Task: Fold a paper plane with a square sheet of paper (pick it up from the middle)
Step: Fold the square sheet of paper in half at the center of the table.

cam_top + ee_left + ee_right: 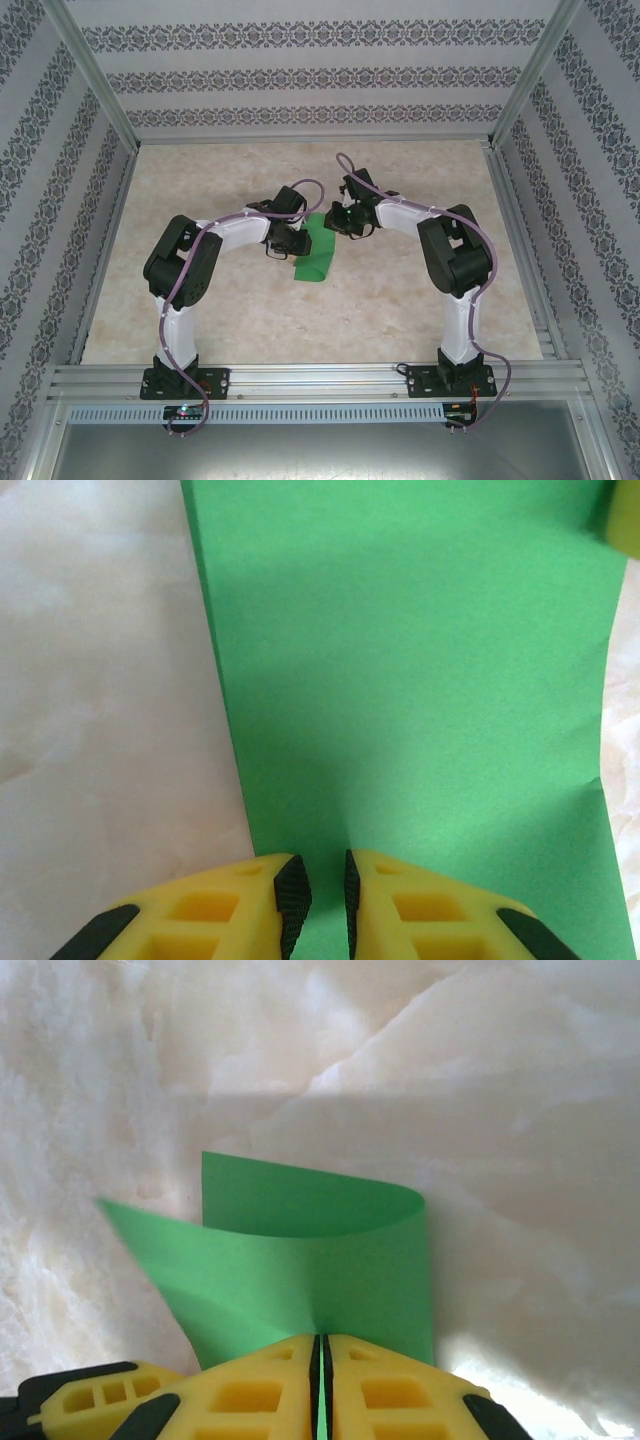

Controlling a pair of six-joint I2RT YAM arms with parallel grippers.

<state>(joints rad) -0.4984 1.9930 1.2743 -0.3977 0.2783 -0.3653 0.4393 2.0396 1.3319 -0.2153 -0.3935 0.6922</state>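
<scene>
1. Located the square sheet of paper (312,255) at the middle of the worktop (250,320), between the two end effectors. Found it partly bent over on itself, with no dart shape yet.
2. Found the right end effector (321,1348) clenched on the sheet's edge, yellow fingers (250,1395) pressed together with a thin green sliver pinched between them. In the top view, placed this end effector (345,222) at the sheet's far end.
3. From the right wrist, noted the sheet (320,1250) rising out of the grip and curling over in a loose loop, one corner jutting left above the pale marbled worktop (470,1110). Judged this hold as meant to carry one edge across for a fold; no pressed crease seen in the loop.
4. Found the left end effector (328,885) part shut: black pads (292,895) narrowly apart, green visible in the gap, nothing seen clamped. In the top view, placed it (283,246) at the sheet's left side.
5. From the left wrist, noted the sheet (420,680) spread flat ahead, its straight left edge against bare worktop (100,700). Judged this placement as a hold-down or guide while the other side lifts. Unable to confirm contact with the paper.
6. Checked for brands, labels and writing; found none legible. Noted only ornamental bands on the enclosure walls (300,80).
</scene>
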